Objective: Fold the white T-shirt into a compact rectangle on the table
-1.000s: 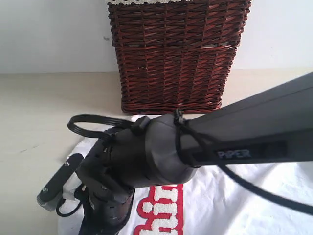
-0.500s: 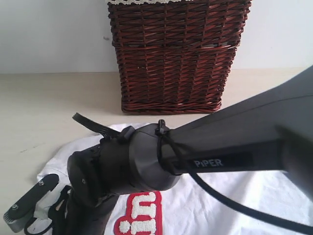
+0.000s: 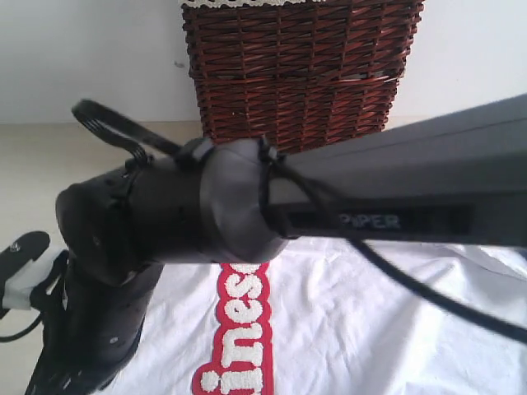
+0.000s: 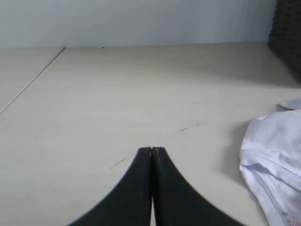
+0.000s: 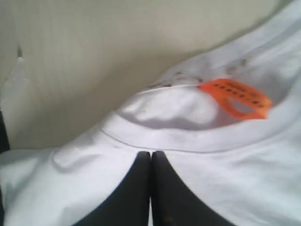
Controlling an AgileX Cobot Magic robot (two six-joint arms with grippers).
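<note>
Two pairs of black fingers are both pressed fully together, and neither shows any cloth between its tips. The left fingers [image 4: 138, 188] hang over the bare pale beige matte counter [image 4: 103, 94], with a rumpled edge of the white cotton T-shirt [image 4: 275, 155] only at the right of that frame. The right fingers [image 5: 138, 188] point at the shirt just under its ribbed neck [image 5: 197, 139], near the small orange tag [image 5: 235, 96]. In the exterior view the shirt lies spread on the counter in the lower half of the frame, its fuzzy red-outlined letters [image 3: 243, 329] facing up, in front of the dark red-brown wicker basket [image 3: 296, 74] at the top centre. The main risk, as I judge it, is that closed fingers cannot take the fabric. If they go down like this they will only push the neck and make wrinkles, so the fold will be crooked. Also the long dark right arm [image 3: 379, 206] reaches across the middle towards the left side, so the two arms may collide, and it hides much of the shirt from the exterior camera. A sweep backwards could also hit the basket.
</note>
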